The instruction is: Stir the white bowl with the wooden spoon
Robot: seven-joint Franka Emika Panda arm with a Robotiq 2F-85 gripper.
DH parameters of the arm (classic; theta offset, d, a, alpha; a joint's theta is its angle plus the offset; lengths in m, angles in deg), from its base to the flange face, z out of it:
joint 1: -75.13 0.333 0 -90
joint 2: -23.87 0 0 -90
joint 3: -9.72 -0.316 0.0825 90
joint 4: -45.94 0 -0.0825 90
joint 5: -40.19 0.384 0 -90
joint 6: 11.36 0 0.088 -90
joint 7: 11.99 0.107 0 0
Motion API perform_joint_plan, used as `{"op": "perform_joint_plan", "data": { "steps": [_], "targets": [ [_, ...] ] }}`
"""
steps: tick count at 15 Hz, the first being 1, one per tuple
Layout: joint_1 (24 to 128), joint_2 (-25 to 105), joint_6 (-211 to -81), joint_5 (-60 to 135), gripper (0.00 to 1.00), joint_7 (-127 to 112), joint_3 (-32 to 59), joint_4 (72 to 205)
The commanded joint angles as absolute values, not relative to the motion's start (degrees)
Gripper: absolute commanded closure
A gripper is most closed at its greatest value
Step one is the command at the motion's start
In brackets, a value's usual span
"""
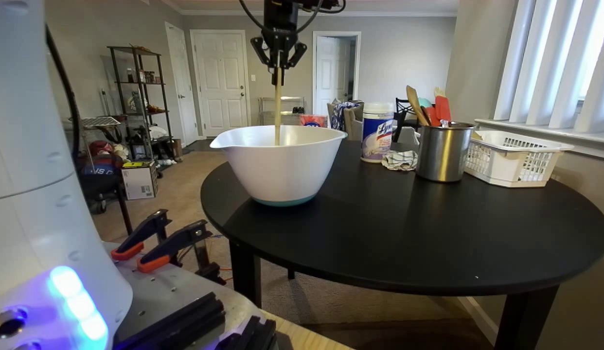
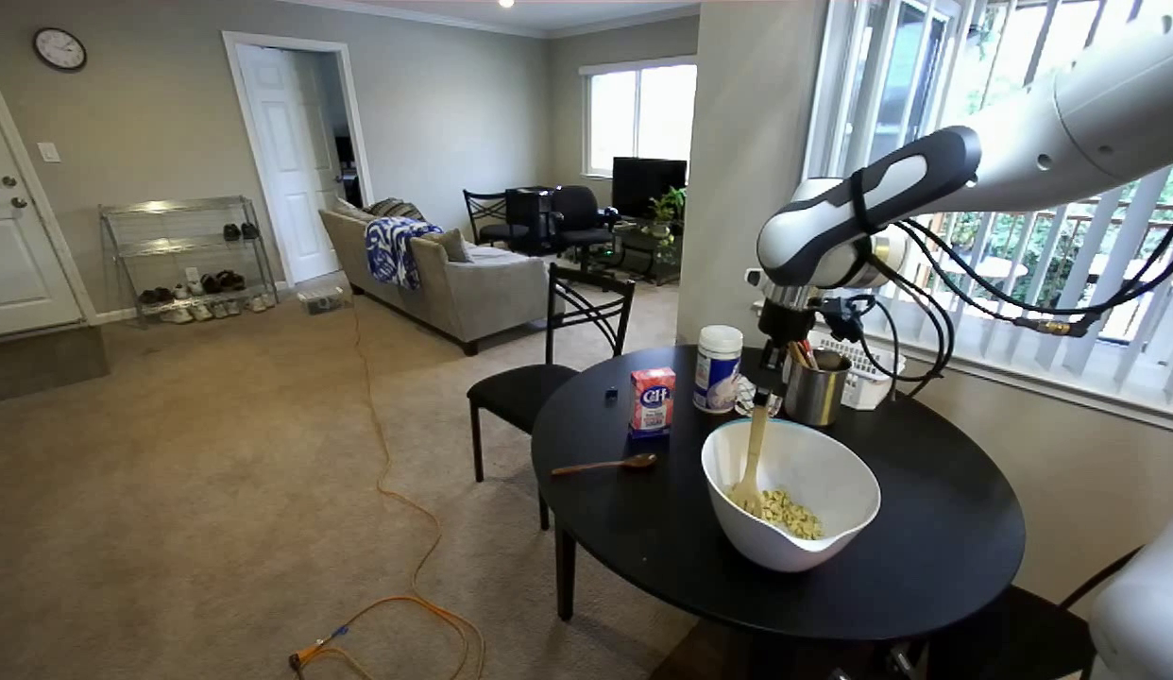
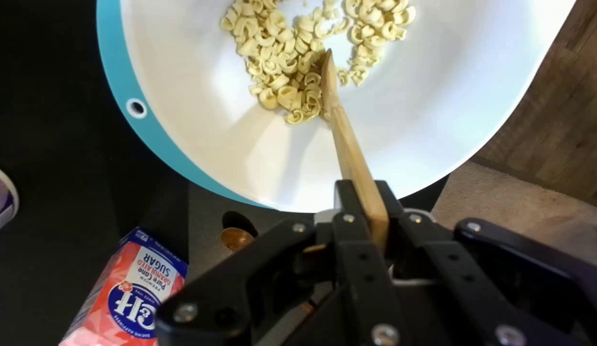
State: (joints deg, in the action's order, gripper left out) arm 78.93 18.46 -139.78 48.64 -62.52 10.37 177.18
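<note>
In the wrist view, my gripper (image 3: 366, 190) is shut on the upper handle of the pale wooden spoon (image 3: 349, 144). The spoon points down into the white bowl (image 3: 207, 125), its head among small curled yellowish pieces (image 3: 279, 62) on the bottom. In an exterior view the white bowl (image 1: 282, 170) stands upright near the table's edge, and the wooden spoon (image 1: 277, 112) hangs nearly vertical from the gripper (image 1: 278, 80); its head is hidden behind the wall. An exterior view from higher up shows the spoon (image 2: 755, 453) leaning slightly, its head touching the pieces.
On the black round table (image 2: 936, 529), a darker brown spoon (image 2: 601, 466) lies left of the bowl. Behind stand a sugar box (image 2: 652, 401) and a wipes canister (image 2: 718, 368). A metal utensil cup (image 1: 443, 153) and a white slotted basket (image 1: 506, 167) sit farther along.
</note>
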Motion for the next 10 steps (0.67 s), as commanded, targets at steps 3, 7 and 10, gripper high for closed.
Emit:
{"op": "perform_joint_plan", "data": {
  "steps": [3,7,10],
  "targets": [
    [77.6,17.3,-146.4,38.9,0.95,-54.9,9.9,179.3],
    [77.1,16.3,-144.0,29.5,0.95,-49.8,10.1,179.9],
    [77.5,15.8,-142.4,28.2,0.95,-50.7,10.2,181.0]
  ]
}}
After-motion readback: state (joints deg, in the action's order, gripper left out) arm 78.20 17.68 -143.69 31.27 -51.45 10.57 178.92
